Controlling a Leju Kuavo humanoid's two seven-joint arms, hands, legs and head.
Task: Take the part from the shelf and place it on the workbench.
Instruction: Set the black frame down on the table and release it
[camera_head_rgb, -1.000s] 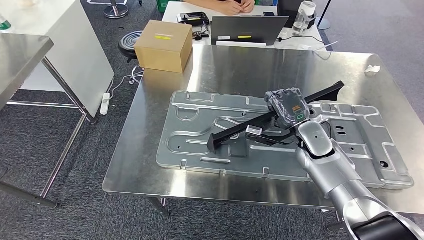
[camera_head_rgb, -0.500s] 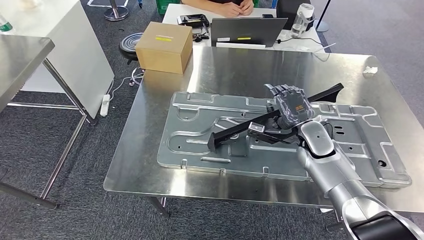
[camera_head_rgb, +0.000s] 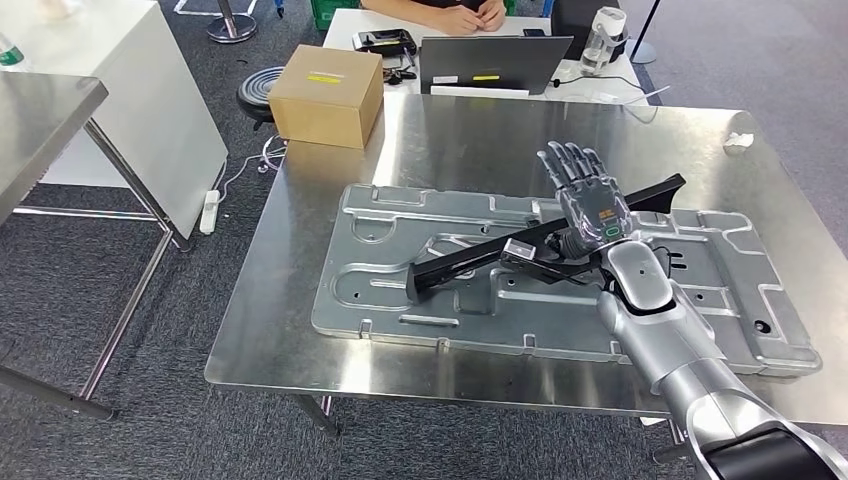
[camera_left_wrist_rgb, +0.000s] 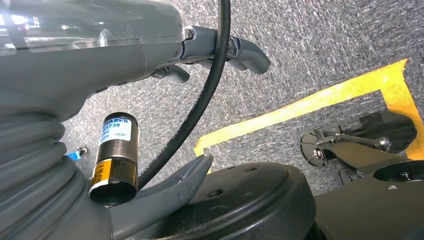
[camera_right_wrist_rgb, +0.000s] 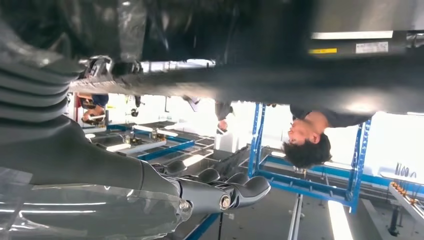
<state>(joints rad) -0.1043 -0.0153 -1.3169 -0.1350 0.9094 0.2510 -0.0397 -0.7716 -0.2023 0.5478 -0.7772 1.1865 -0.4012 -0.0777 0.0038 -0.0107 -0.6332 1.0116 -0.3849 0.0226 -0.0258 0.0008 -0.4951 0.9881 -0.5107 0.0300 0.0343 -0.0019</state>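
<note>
The steel surface (camera_head_rgb: 480, 140) fills the frame's centre, carrying a large stamped metal panel (camera_head_rgb: 400, 260). The long black part (camera_head_rgb: 470, 262) lies diagonally across that panel. Above it the right hand (camera_head_rgb: 585, 195) is released, fingers spread. The left hand (camera_left_wrist_rgb: 220, 47), holding nothing, hangs over grey carpet beside a cylinder (camera_left_wrist_rgb: 116, 160) whose label partly reads "738"

Head view: looked forward and down from high on the body over the steel workbench (camera_head_rgb: 330, 330), right hand (camera_head_rgb: 585, 195) rising from below at middle distance, a desk with a laptop (camera_head_rgb: 495, 60) beyond. Left wrist view: sat close behind the left hand (camera_left_wrist_rgb: 220, 50), aimed down at grey carpet with yellow floor tape (camera_left_wrist_rgb: 300, 105). Right wrist view: upside down, close behind the right hand (camera_right_wrist_rgb: 220, 187), faced outward level toward blue racks (camera_right_wrist_rgb: 305, 175) and a person (camera_right_wrist_rgb: 312, 135). Shared with the head view: the right hand.
</note>
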